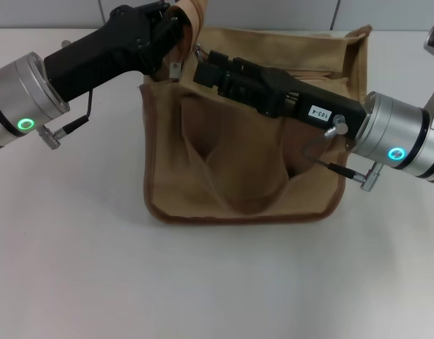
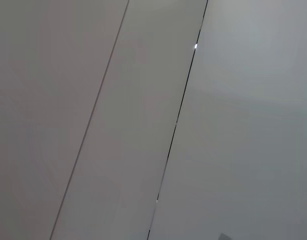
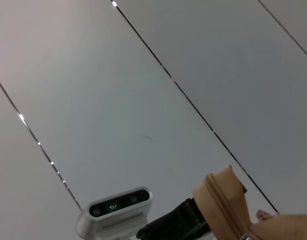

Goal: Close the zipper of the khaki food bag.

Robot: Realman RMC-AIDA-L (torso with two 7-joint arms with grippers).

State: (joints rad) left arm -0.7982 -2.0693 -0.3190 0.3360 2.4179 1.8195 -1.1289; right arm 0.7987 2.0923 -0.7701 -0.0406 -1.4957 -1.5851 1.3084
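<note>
The khaki food bag (image 1: pixel 238 162) stands on the white table (image 1: pixel 75 268), its front pocket sagging open. My left gripper (image 1: pixel 173 34) is at the bag's top left corner, shut on a tan strip of fabric (image 1: pixel 194 15) at the zipper's end and holding it up. That strip, with the zipper (image 3: pixel 221 205) running along it, shows in the right wrist view beside the left gripper's black body (image 3: pixel 176 227). A small silver tab (image 1: pixel 176 69) hangs just below the left gripper. My right gripper (image 1: pixel 205 69) lies across the bag's top, its tip at the left end near the tab.
A tiled wall (image 1: pixel 273 13) runs behind the table. The left wrist view shows only wall panels (image 2: pixel 143 125). The left wrist camera (image 3: pixel 116 209) appears in the right wrist view.
</note>
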